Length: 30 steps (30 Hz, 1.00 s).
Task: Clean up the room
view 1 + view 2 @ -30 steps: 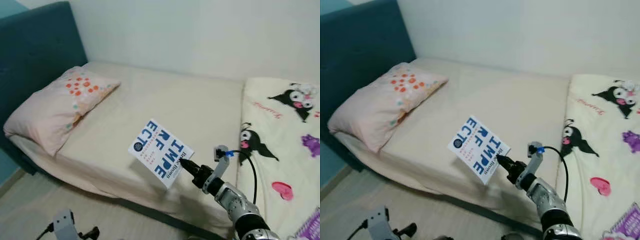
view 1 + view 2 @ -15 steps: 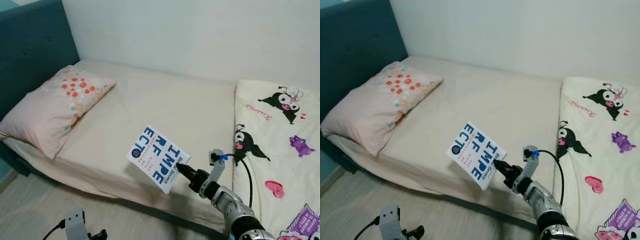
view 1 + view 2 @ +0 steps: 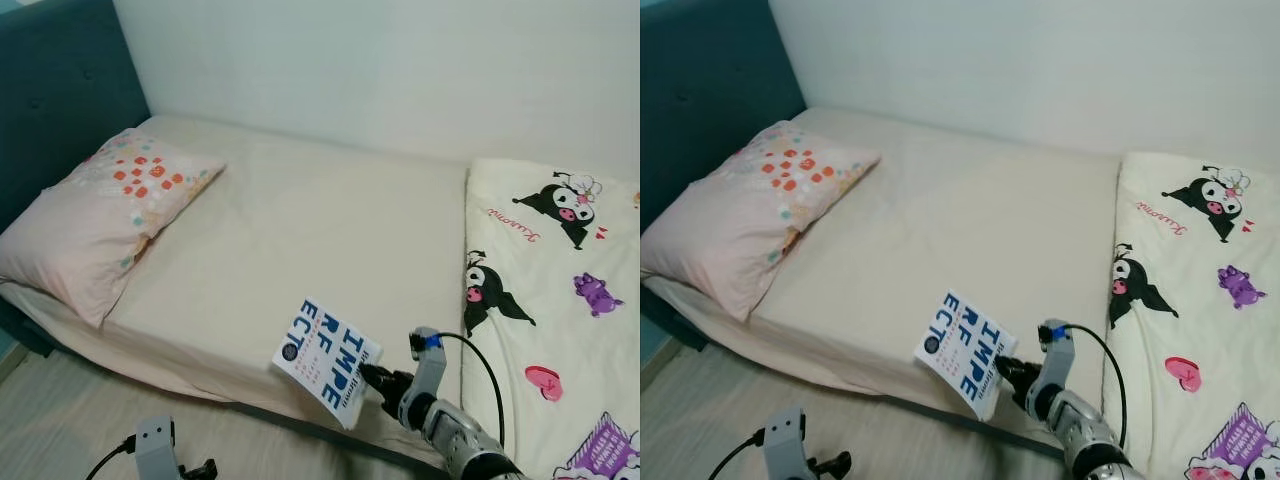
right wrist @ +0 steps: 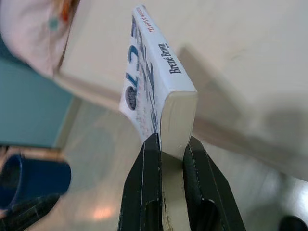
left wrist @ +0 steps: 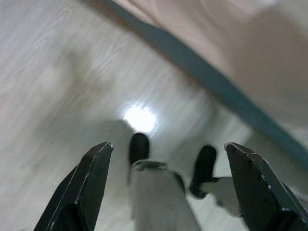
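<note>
Cream sheet over the bed (image 3: 330, 230), filling the head view from 9 to 3 o'clock; teal headboard (image 3: 50, 100) at 10 o'clock, cartoon-print blanket (image 3: 560, 300) at 3 o'clock, pale wood floor (image 3: 60, 420) at 7 o'clock. Pink dotted pillow (image 3: 95, 215) at 9 o'clock, resting on the sheet.

White paperback book (image 3: 328, 362) at 6 o'clock, held in the air over the near mattress edge, tilted, cover up. Right gripper (image 4: 166, 156) clamped on the book's edge, near its middle; fingers (image 4: 144, 178) pressed against both faces, narrow gap set by the book's thickness. Left gripper (image 5: 166, 185) at 7 o'clock, low above the floor, fingers spread wide, holding nothing.

Hazards, as judged:
- Grip on one edge: likely rotation or slip of the book under its own weight during travel.
- Slip here: drop onto the floor beside the bed frame.
- Blue cup-like object (image 4: 29, 180) on the floor near the bed: possible strike on a low swing.
</note>
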Motion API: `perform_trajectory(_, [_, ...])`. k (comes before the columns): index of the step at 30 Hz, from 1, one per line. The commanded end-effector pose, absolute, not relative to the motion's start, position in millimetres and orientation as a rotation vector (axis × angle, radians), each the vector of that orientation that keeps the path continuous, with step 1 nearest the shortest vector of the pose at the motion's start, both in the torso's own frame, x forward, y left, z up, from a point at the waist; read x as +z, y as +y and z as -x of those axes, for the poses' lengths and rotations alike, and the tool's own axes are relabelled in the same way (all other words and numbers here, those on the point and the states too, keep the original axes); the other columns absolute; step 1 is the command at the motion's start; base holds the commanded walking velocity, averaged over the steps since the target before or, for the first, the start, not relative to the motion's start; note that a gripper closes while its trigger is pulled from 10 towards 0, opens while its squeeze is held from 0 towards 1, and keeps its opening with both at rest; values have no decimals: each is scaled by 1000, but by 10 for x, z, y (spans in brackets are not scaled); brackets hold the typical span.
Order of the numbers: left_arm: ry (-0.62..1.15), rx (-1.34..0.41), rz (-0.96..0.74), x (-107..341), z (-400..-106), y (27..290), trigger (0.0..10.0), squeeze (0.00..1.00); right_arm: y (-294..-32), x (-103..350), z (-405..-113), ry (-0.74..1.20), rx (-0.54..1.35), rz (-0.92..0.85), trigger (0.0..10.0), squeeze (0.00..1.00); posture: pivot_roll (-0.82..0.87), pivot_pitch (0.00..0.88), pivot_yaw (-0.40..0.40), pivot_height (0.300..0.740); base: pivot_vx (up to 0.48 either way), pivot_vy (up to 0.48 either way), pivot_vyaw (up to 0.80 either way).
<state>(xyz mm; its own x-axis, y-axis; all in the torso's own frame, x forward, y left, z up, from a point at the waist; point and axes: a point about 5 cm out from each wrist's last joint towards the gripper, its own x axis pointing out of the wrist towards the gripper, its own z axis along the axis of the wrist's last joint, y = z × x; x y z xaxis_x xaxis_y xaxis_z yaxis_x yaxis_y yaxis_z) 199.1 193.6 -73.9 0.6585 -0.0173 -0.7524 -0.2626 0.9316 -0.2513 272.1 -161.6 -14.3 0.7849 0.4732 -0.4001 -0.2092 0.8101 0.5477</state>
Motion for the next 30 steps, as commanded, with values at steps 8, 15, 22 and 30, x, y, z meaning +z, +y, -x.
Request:
perform_trajectory(8, [878,130,371,-794,-1898,1892,10000,0,-1411,-173,-2692,563,472,-424,10000,0,-60,73,-6,740,0,0,800])
perform_trajectory(15, [892,111,349,-809,-1870,1889,10000,0,-1553,-432,-2440,704,291,-418,10000,0,-60,72,-5,740,0,0,800])
perform_trajectory(22, [923,145,367,-869,-1721,1955,10000,0,-1687,-643,-2166,790,58,-489,10000,0,-64,73,-6,740,0,0,800])
perform_trajectory(30, [941,126,361,-886,-1681,1952,10000,0,-1647,-624,-2197,787,108,-446,10000,0,-57,72,-11,740,0,0,800])
